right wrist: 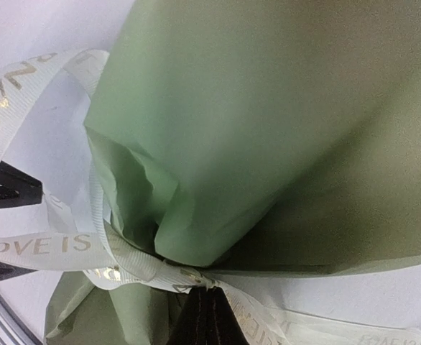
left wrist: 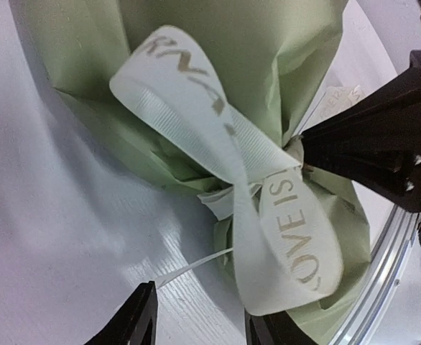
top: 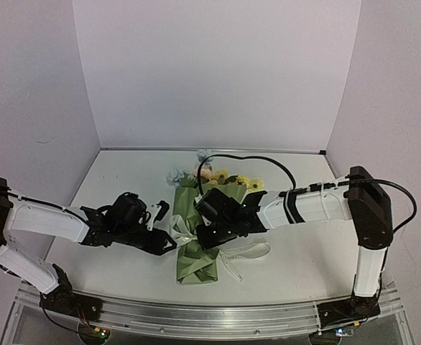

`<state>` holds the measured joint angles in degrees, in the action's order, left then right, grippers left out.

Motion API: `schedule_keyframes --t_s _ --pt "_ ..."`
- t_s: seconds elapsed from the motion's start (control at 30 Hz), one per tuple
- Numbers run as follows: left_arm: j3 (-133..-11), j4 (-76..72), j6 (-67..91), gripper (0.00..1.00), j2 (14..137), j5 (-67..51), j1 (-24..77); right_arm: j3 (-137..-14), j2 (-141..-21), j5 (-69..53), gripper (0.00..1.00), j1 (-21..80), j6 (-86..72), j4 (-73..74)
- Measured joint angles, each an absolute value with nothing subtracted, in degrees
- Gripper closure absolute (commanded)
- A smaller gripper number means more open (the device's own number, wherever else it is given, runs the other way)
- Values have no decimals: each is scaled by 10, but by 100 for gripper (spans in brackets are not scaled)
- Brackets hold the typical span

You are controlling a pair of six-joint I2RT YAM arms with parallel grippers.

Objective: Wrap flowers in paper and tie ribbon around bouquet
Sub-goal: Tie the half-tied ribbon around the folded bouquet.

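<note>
at the wrists only — ribbon (left wrist: 282,237) lettering

Pale lilac-white panel walls (top: 218,72) on three sides, smooth white counter (top: 300,273) below, silver aluminium rail (top: 232,316) along near edge, soft even light.

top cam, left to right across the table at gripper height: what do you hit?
Left arm's white forearm → left gripper, jaws apart → bouquet → right gripper → right arm's white forearm.
</note>
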<state>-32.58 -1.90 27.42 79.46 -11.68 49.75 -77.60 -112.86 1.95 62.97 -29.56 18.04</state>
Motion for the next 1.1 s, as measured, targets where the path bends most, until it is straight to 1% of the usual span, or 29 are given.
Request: schedule_keyframes --t_s 0.23,0.47,0.63,0.73,0.83,0.97,1.1 --pt "-333 -25 252 51 844 -133 489 -776 -1129 16 99 628 -296 180" --pt "-360 -25 224 46 843 -128 487 -776 -1129 11 99 627 -296 180" --pt "-371 -21 201 47 846 -135 487 -776 -1129 9 99 627 -296 180" --pt "-377 -20 193 53 854 -144 487 -776 -1129 8 98 627 -296 180" --pt "-378 -20 193 58 861 -158 487 -776 -1129 7 96 627 -296 180" --pt "-378 -21 208 67 862 -180 487 -776 -1128 6 86 627 -297 180" --pt "-367 -35 236 87 862 -188 487 -776 -1125 5 78 627 -296 180"
